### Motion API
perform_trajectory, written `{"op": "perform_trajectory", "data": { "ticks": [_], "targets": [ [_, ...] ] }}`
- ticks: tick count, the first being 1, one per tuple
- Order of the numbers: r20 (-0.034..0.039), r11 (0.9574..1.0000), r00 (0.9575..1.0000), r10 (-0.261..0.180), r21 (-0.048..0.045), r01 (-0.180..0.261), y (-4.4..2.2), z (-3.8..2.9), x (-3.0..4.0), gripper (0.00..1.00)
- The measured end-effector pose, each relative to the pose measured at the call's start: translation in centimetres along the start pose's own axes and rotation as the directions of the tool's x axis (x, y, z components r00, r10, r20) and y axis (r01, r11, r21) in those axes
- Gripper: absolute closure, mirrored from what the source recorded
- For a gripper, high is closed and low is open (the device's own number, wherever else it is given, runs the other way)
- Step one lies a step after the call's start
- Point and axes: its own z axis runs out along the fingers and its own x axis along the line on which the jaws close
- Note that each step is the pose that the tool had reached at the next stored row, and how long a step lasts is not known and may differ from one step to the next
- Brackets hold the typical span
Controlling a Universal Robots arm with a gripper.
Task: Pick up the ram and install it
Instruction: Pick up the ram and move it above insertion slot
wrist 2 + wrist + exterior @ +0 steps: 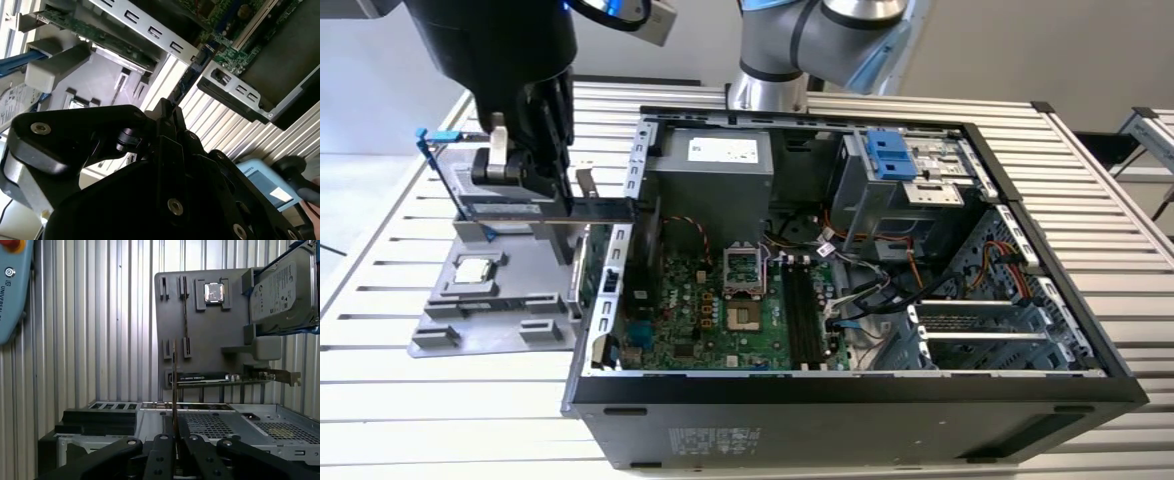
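Silver-grey arm (787, 45) with blue joint rings (607, 12), matte black claw (175, 437) with jointed links, small silver screws (40, 128)

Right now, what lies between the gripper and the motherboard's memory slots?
In the exterior view, the case's slotted wall and some motherboard part the gripper from the memory slots. It holds the ram in the first wrist view.

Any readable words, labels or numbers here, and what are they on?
No text can be quoted whole.
Hard drive label: print too small.
Power supply sticker: too small.
Case sticker: too small.
Blue pendant: lettering cut off at the edge.
Ram, edge-on in the jaws: sticker hidden.
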Motion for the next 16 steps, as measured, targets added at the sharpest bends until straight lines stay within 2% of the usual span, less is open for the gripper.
{"op": "perform_trajectory", "data": {
  "ticks": [16],
  "targets": [
    [0.0001,1.0000,1.0000,0.000,0.0001,0.000,-1.68,-0.03,-0.01,1.00]
  ]
}}
